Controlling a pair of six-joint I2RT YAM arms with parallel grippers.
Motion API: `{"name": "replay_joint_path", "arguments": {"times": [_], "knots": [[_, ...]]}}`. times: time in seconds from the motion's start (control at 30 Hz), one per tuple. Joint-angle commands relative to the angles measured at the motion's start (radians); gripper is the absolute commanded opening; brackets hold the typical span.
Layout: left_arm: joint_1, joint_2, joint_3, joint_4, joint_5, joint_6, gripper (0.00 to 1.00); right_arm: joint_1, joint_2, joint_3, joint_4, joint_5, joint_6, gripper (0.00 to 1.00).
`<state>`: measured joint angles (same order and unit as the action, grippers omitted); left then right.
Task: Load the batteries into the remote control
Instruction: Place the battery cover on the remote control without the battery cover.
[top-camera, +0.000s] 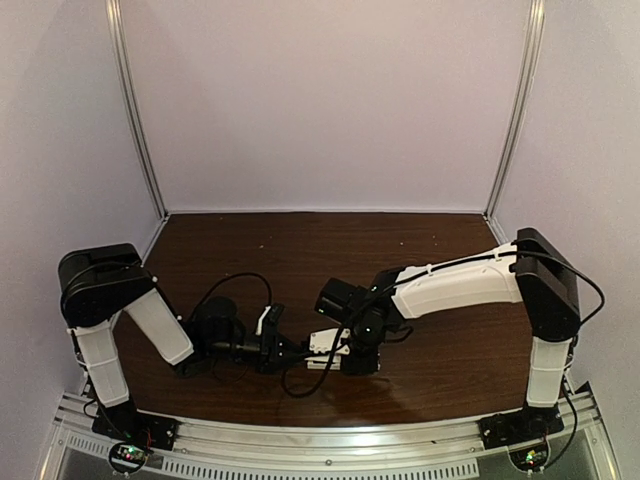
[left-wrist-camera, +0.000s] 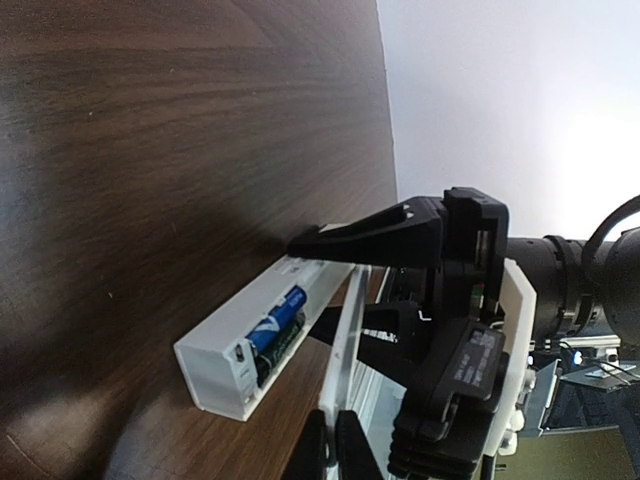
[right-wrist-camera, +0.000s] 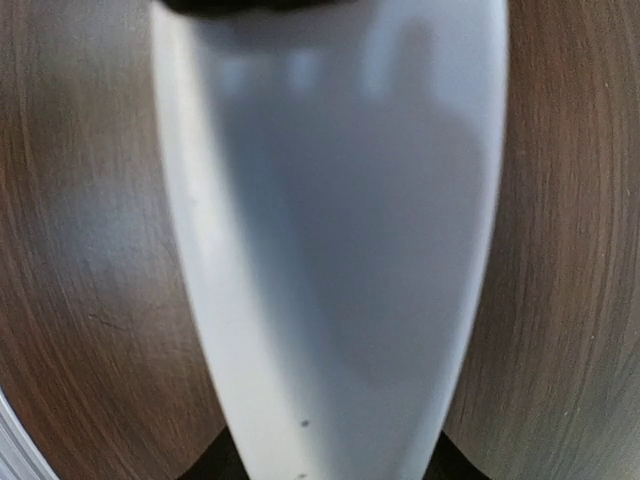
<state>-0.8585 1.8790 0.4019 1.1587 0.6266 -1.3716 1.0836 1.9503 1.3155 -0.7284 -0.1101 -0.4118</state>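
The white remote control (left-wrist-camera: 225, 345) lies on the dark wood table with its recess open to the side. Two batteries (left-wrist-camera: 280, 318) sit in the recess, one blue above a darker one. My left gripper (left-wrist-camera: 335, 442) is shut on the thin white cover strip (left-wrist-camera: 350, 330), holding it upright just beside the open recess. My right gripper (top-camera: 352, 352) straddles the remote's far end, with one black finger (left-wrist-camera: 380, 232) lying across the top. In the right wrist view the remote (right-wrist-camera: 340, 250) fills the gap, both dark fingertips against its sides.
The table (top-camera: 420, 260) ends at pale walls behind and on both sides. The metal base rail (top-camera: 330, 440) runs along the near edge, close in front of both grippers. A black cable (top-camera: 235, 282) loops over the left arm.
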Motion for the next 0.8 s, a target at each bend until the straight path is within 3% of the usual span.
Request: {"name": "replay_joint_path", "arguments": {"times": [0.0,0.57,0.77], "knots": [[-0.005,0.025,0.012,0.04,-0.013,-0.011,0.0,0.005,0.035,0.019,-0.034,-0.004,-0.005,0.43],[-0.005,0.057,0.038,0.003,0.004,-0.012,0.0,0.003,0.043,0.037,-0.052,-0.02,0.002,0.3],[-0.005,0.047,0.014,0.035,0.006,-0.028,0.15,0.003,0.049,0.037,-0.055,-0.018,0.005,0.29]]}}
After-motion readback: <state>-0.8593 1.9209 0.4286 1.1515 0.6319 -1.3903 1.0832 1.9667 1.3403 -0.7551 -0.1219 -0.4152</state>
